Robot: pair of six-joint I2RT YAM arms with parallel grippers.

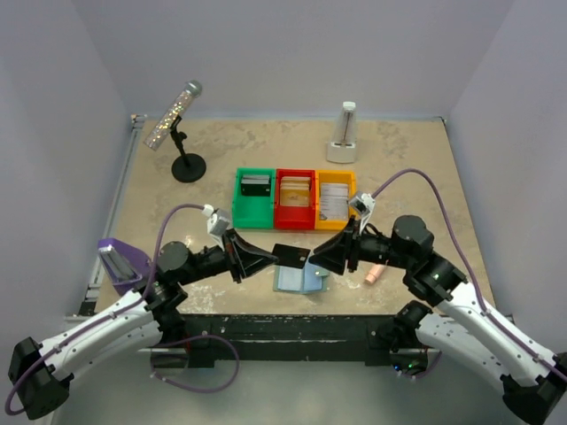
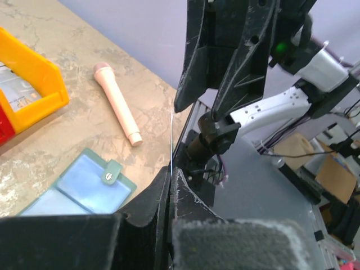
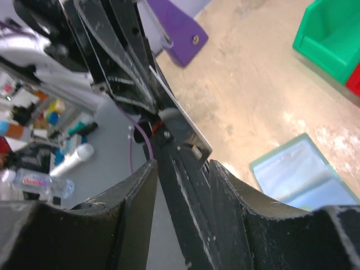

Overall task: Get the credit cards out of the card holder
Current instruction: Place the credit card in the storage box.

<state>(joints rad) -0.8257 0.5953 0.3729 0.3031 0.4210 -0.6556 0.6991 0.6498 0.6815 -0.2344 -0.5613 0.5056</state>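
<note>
The left end effector (image 1: 275, 257) is clamped on a dark card (image 1: 291, 257), holding it in the air high above the card holder (image 1: 292, 282). From the left wrist the card shows only as a thin edge rising out of the pressed-together fingertips. The right end effector (image 1: 313, 255) faces it from the other side. Its fingers (image 3: 225, 185) stand apart, with the free corner of the card lying in the gap between them, not pinched as far as the right wrist view shows. So the card hangs from the left arm alone.

The card holder lies open and flat on the bench (image 1: 425, 177), near the front edge and under the two end effectors, its small tab (image 2: 109, 175) turned up. The pockets that show are pale and see-through, and no card face is obvious in them. Part of the holder is hidden by the arms, though, so I cannot tell whether it is empty.

Behind it stand a green bin (image 1: 254, 220), a red bin (image 1: 296, 221) and a yellow bin (image 1: 337, 174), side by side. Each holds flat pieces that look like cards: dark in the green, tan in the red, whitish in the yellow.

By this showing the task looks well along. Several cards seem to be out and sorted, and one more is out of the holder but not yet set down. What is left is to place the dark card, likely in the green bin, and to check the holder for any others.
</note>
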